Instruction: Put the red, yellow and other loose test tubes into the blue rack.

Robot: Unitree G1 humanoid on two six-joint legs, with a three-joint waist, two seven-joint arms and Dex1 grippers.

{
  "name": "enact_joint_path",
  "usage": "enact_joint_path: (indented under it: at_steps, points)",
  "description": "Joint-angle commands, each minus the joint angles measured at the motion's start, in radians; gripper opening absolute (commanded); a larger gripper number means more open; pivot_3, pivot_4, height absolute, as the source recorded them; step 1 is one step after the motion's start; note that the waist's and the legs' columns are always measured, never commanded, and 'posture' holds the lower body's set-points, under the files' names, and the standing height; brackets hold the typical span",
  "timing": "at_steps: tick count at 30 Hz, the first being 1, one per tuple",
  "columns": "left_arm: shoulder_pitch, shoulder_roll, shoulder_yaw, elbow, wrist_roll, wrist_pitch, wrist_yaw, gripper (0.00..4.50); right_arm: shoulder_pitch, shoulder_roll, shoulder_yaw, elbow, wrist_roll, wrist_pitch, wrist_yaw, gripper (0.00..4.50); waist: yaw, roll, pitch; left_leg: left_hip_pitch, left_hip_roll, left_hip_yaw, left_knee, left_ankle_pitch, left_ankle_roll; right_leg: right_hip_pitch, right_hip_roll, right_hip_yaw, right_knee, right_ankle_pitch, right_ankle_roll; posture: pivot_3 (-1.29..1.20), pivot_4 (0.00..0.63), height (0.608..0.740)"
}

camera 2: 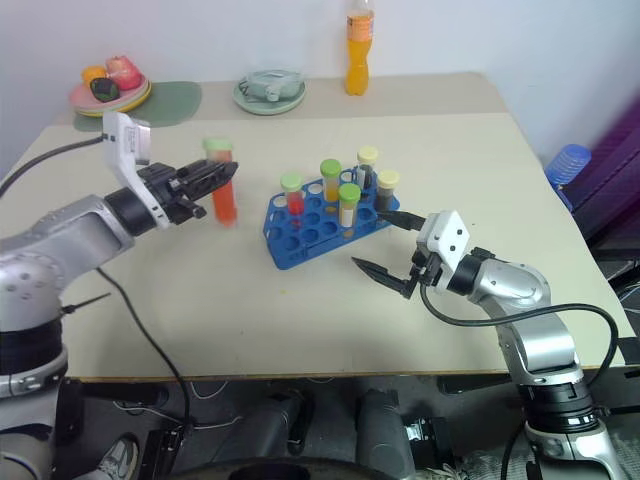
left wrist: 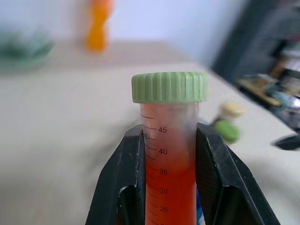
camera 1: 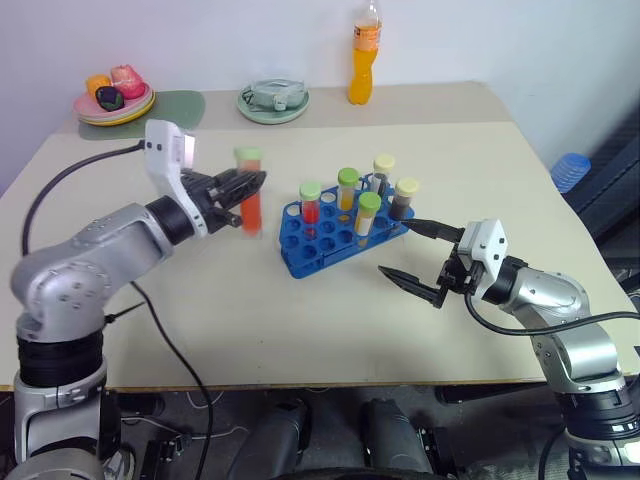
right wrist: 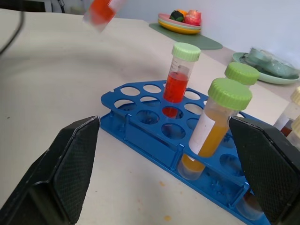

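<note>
Left wrist view has the left fingers (left wrist: 168,178) clamped either side of a red tube (left wrist: 169,154) just below its cap, upright for the blue rack (camera 1: 335,240), while the right fingers (camera 1: 420,258) wait spread wide beside it.

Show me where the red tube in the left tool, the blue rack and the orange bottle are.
red tube (left wrist: 169,180): left wrist view, on its red-filled body between the fingers.
blue rack (camera 1: 300,256): left eye view, on its near left corner.
orange bottle (camera 1: 364,80): left eye view, on its lower body.
</note>
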Motion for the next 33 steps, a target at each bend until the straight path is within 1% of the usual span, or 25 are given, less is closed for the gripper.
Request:
enact_joint_path:
  at_steps: [1, 3, 5, 7, 8, 10, 11, 16, 22, 27, 33]
  points:
    - [0.028, -0.004, -0.111, 0.014, 0.242, -0.297, -0.229, 0.8, 0.027, -0.021, -0.051, -0.046, 0.008, -0.008, -0.009, 4.5, 0.001, 0.0, 0.0, 0.0, 0.0, 0.0, 0.0, 0.0, 0.0, 0.0, 0.0, 0.0, -0.001, 0.0, 0.0, 0.0, 0.15, 0.74]
    - [0.043, -0.022, -0.181, 0.072, 0.367, -0.458, -0.326, 0.8, 0.045, -0.029, -0.066, -0.061, 0.009, -0.004, -0.014, 4.5, 0.002, 0.0, 0.0, 0.0, 0.0, 0.001, 0.0, 0.0, 0.0, 0.001, -0.001, 0.0, -0.002, 0.0, 0.0, 0.0, 0.15, 0.74]
    - [0.039, -0.085, -0.229, 0.153, 0.445, -0.595, -0.376, 0.8, 0.071, -0.04, -0.09, -0.088, 0.016, 0.01, -0.026, 4.5, 0.003, 0.0, 0.0, 0.0, 0.0, 0.001, 0.0, -0.003, 0.006, 0.001, -0.001, 0.0, -0.003, 0.0, 0.0, 0.0, 0.15, 0.74]
    - [0.025, -0.16, -0.238, 0.238, 0.479, -0.693, -0.395, 0.8, 0.095, -0.051, -0.114, -0.114, 0.021, 0.023, -0.034, 4.5, 0.003, 0.0, 0.0, 0.0, 0.0, 0.001, 0.001, -0.004, 0.007, 0.001, -0.001, 0.0, -0.003, 0.0, 0.0, 0.0, 0.15, 0.74]
    - [0.02, -0.185, -0.24, 0.276, 0.497, -0.723, -0.4, 0.8, 0.105, -0.055, -0.125, -0.124, 0.024, 0.029, -0.038, 4.5, 0.003, -0.001, 0.0, 0.0, 0.0, 0.001, 0.001, -0.004, 0.007, 0.001, -0.001, 0.0, -0.003, 0.0, 0.0, 0.0, 0.15, 0.74]
    - [0.01, -0.223, -0.25, 0.363, 0.555, -0.838, -0.435, 0.8, 0.125, -0.065, -0.143, -0.144, 0.026, 0.04, -0.043, 4.5, -0.001, -0.001, 0.0, 0.0, 0.0, 0.001, 0.001, -0.004, 0.007, 0.001, -0.001, 0.0, -0.003, 0.0, 0.001, 0.0, 0.15, 0.74]
    - [0.004, -0.25, -0.247, 0.405, 0.56, -0.866, -0.441, 0.8, 0.135, -0.07, -0.152, -0.155, 0.03, 0.049, -0.047, 4.5, -0.001, -0.001, 0.0, 0.0, 0.0, 0.001, 0.001, -0.004, 0.007, 0.001, 0.0, 0.0, -0.002, 0.0, 0.001, 0.0, 0.15, 0.74]
    - [-0.013, -0.342, -0.25, 0.551, 0.568, -0.952, -0.478, 0.8, 0.183, -0.095, -0.208, -0.21, 0.048, 0.094, -0.055, 4.5, 0.001, -0.001, 0.0, 0.0, 0.0, 0.001, 0.002, -0.005, 0.008, 0.001, 0.0, 0.0, -0.002, 0.001, 0.001, 0.0, 0.15, 0.74]
    - [-0.024, -0.414, -0.248, 0.672, 0.558, -0.995, -0.539, 0.8, 0.256, -0.112, -0.27, -0.273, 0.067, 0.139, -0.076, 4.5, 0.001, -0.001, 0.0, 0.0, 0.0, 0.001, 0.003, -0.005, 0.008, 0.001, 0.0, 0.0, -0.002, 0.001, 0.003, 0.0, 0.15, 0.74]
    - [-0.036, -0.449, -0.246, 0.773, 0.591, -1.056, -0.562, 0.8, 0.288, -0.113, -0.31, -0.31, 0.079, 0.164, -0.09, 4.5, 0.0, -0.001, 0.0, 0.0, 0.0, 0.001, 0.003, -0.005, 0.009, 0.001, 0.0, 0.0, -0.002, 0.002, 0.003, 0.0, 0.15, 0.74]
    - [-0.057, -0.47, -0.234, 0.856, 0.612, -1.089, -0.538, 0.8, 0.305, -0.111, -0.331, -0.319, 0.08, 0.165, -0.093, 4.5, 0.001, -0.001, 0.0, 0.0, 0.0, 0.001, 0.004, -0.005, 0.009, 0.002, 0.0, 0.0, -0.002, 0.002, 0.004, 0.0, 0.15, 0.74]
